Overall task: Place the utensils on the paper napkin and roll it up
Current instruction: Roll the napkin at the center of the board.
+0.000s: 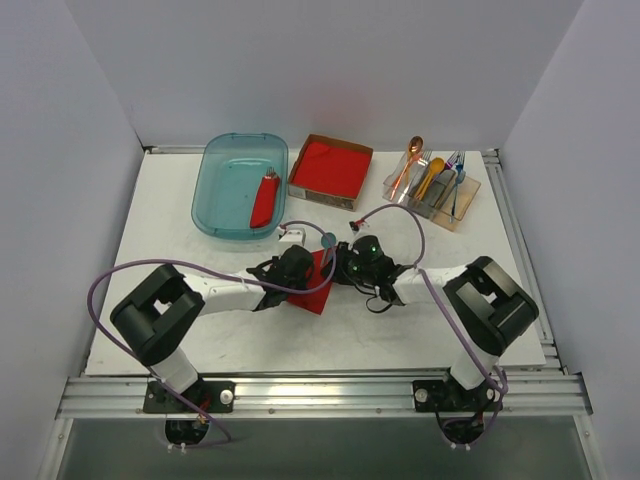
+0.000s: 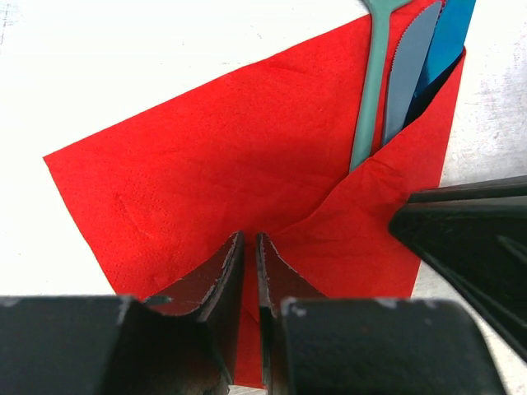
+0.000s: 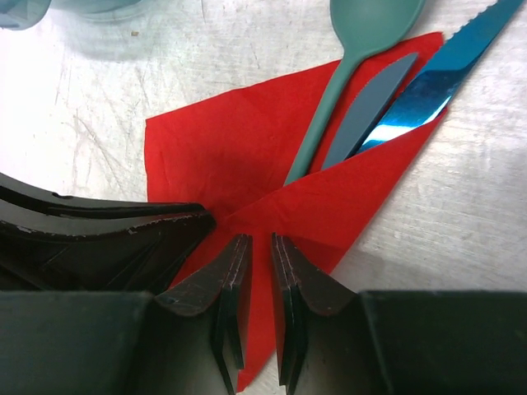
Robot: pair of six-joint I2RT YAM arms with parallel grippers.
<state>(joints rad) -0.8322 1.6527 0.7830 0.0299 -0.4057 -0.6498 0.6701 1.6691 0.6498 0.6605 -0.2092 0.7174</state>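
Note:
The paper napkin (image 1: 318,292) (image 2: 206,156) (image 3: 214,148) is a red sheet lying mid-table, one corner folded over the utensils' handles. The teal spoon (image 2: 370,90) (image 3: 338,90) and a shiny blue serrated knife (image 2: 449,41) (image 3: 436,82), with a grey-blue blade (image 3: 370,99) between them, stick out from under the flap. My left gripper (image 1: 300,268) (image 2: 249,237) and right gripper (image 1: 345,268) (image 3: 261,239) are a little apart over the napkin. The right one is part open, and the left one is closed to a thin slit with red paper in it.
At the back left stands a teal bin (image 1: 215,170) holding a red roll (image 1: 265,200). A cardboard box of red napkins (image 1: 330,168) is at the back centre. A clear utensil holder (image 1: 432,190) with an orange spoon (image 1: 410,160) stands at the back right.

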